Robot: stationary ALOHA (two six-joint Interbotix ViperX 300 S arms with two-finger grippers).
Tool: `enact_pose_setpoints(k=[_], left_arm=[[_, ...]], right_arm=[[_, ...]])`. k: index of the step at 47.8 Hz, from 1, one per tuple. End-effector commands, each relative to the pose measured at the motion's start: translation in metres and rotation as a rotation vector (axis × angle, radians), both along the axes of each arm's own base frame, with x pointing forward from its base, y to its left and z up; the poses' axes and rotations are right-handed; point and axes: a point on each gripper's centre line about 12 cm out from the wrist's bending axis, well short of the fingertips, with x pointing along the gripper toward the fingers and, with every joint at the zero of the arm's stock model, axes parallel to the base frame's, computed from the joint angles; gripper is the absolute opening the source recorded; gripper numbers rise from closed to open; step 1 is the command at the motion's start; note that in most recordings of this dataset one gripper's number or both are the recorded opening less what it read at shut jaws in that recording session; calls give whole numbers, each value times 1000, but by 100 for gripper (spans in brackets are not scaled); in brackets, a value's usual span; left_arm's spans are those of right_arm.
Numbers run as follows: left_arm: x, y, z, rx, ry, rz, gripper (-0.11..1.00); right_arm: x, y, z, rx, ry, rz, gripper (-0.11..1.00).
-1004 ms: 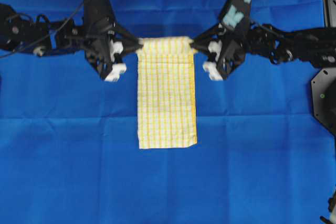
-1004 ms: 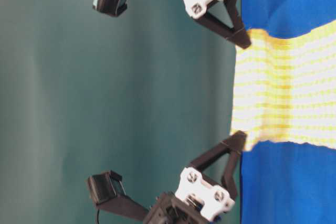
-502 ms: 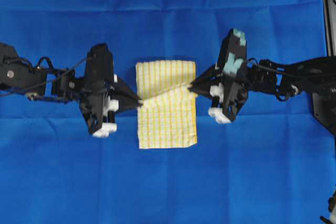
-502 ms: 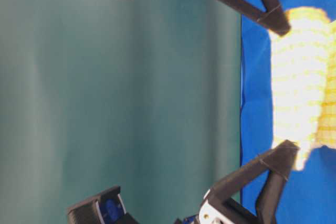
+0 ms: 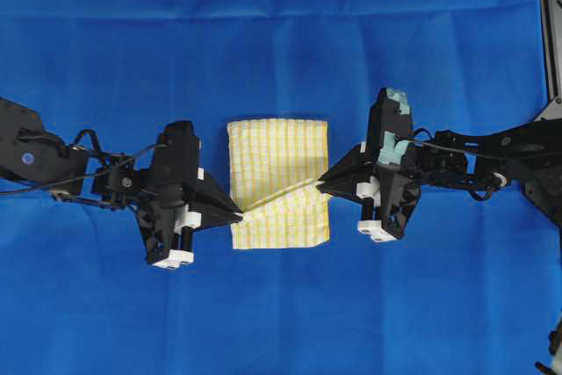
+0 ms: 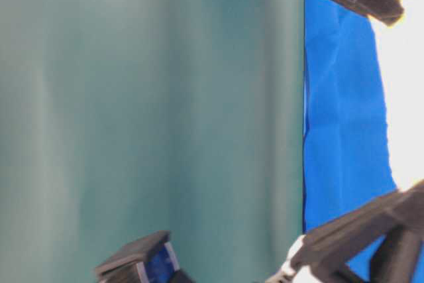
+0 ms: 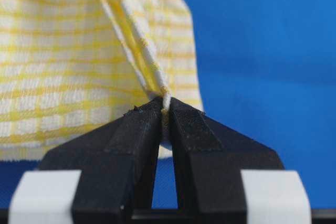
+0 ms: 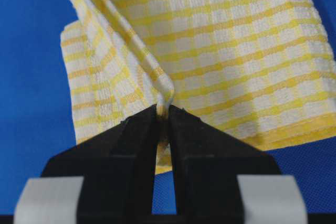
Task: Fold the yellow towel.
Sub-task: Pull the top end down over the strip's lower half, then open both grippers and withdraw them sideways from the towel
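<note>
Grippers, two; yellow towel, one.

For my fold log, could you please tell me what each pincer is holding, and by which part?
Both hold the yellow towel: the left pincer and the right pincer each pinch one corner of its lifted end.

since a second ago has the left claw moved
Yes. The left claw has travelled down the overhead view, from level with the blue cloth's upper crease to near the yellow towel's lower edge.

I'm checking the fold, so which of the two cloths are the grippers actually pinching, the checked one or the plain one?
The yellow towel, checked yellow and white. The left gripper and right gripper each clamp its hem. The plain blue cloth lies flat underneath, ungripped.
</note>
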Motion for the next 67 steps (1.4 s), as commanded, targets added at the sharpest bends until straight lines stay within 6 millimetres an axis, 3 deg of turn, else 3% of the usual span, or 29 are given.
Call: enact_pose_setpoints(k=[1,14,36,40,43,48,54,59,67], left_arm=[[2,-7,1,4,-7,-22,4],[-1,-12,-4,6,5,-36,4],[0,-10,-5,6,27,-30,4],[1,-11,-4,5,27,-29,14],[1,-11,-3,6,30,-30,31],[-2,-10,7,14,30,-38,59],[-9,-4,31,13,28,-31,54],[-18,4,50,12,15,-19,47],[-35,16,65,13,-12,3,47]], right_arm=[[3,2,1,2,-3,2,6],[9,19,-9,8,23,38,6],[9,20,-9,10,27,42,6],[10,20,-8,12,23,41,7],[11,20,-6,12,17,42,18],[13,22,0,13,8,55,52],[11,23,20,3,-41,86,83],[6,23,42,-18,-103,115,77],[-8,17,76,-70,-204,147,75]])
